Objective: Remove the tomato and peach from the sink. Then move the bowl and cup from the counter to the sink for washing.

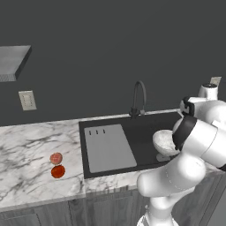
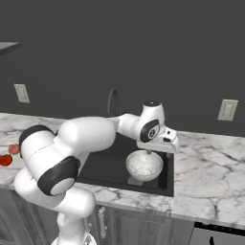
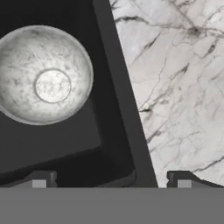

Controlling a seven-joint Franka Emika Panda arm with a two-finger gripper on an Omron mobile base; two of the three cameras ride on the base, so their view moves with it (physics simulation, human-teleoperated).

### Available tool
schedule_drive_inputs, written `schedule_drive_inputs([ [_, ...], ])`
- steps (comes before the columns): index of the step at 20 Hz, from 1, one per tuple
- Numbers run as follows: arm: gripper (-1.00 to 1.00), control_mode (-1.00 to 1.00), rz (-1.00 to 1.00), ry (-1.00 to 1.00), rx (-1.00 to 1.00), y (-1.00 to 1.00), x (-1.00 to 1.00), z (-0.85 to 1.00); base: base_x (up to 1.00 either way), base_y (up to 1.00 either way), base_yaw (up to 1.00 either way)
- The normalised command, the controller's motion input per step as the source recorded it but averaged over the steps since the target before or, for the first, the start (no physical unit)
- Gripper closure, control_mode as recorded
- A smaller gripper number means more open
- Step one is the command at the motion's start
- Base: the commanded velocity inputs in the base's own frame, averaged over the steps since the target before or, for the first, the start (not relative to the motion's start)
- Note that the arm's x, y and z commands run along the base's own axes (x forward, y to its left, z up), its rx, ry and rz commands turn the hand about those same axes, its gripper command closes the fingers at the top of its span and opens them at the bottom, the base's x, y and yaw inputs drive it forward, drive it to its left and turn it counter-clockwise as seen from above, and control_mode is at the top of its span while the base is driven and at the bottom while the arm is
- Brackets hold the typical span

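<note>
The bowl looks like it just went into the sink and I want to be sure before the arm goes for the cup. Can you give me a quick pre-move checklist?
1. Bowl inside the sink, upright: ok.
2. Gripper open and holding nothing: ok.
3. Gripper clear of the bowl, over the sink's right edge: ok.
4. Tomato out of the sink, on the counter: ok.
5. Peach out of the sink, on the counter beside the tomato: ok.
6. Cup located for the next grasp: cannot tell.
</note>
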Motion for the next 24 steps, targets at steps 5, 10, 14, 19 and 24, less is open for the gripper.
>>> schedule_drive_inputs([
  [5, -1.0, -1.0, -0.15, -0.01, -0.05, -0.16, -0.05, 0.07, 0.0, 0.0, 0.0],
  [10, -1.0, -1.0, -0.13, -0.01, -0.07, -0.18, -0.06, 0.07, 0.0, 0.0, 0.0],
  [14, -1.0, -1.0, -0.12, 0.0, -0.04, -0.19, -0.06, 0.06, 0.0, 0.0, 0.0],
  [19, -1.0, -1.0, -0.11, 0.0, -0.03, -0.2, -0.1, 0.05, 0.0, 0.0, 0.0],
  [24, -1.0, -1.0, -0.1, 0.0, -0.05, -0.2, -0.1, 0.1, 0.0, 0.0, 0.0],
])
